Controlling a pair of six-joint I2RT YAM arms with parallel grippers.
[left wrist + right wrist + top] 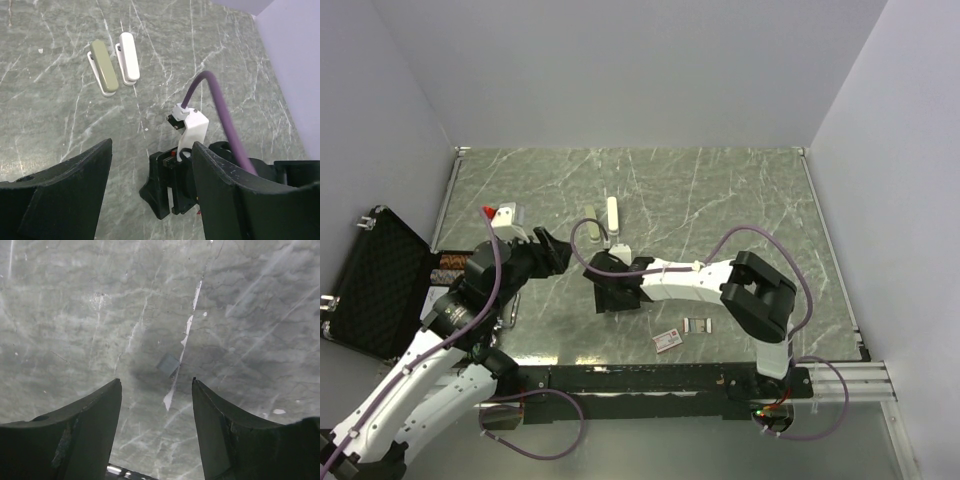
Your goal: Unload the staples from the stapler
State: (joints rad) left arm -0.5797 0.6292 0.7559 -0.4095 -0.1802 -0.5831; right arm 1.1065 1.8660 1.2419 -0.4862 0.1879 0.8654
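Olive stapler (pixel 590 225), white stapler (pixel 612 215), lengthwise near-far

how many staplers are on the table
2. The olive-green stapler and the white stapler lie side by side near the middle of the table, green one on the left. None seems hidden.

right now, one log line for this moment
left gripper open | right gripper open | green stapler, white stapler side by side | staples near box

Closed olive stapler (pixel 104 67) and white stapler (pixel 128 57), lying flat, parallel, just beside each other at far centre, long axes running near-far. staples (pixel 697 324): two tiny silvery segments, flat, side by side, near edge, right of centre, well apart from both.
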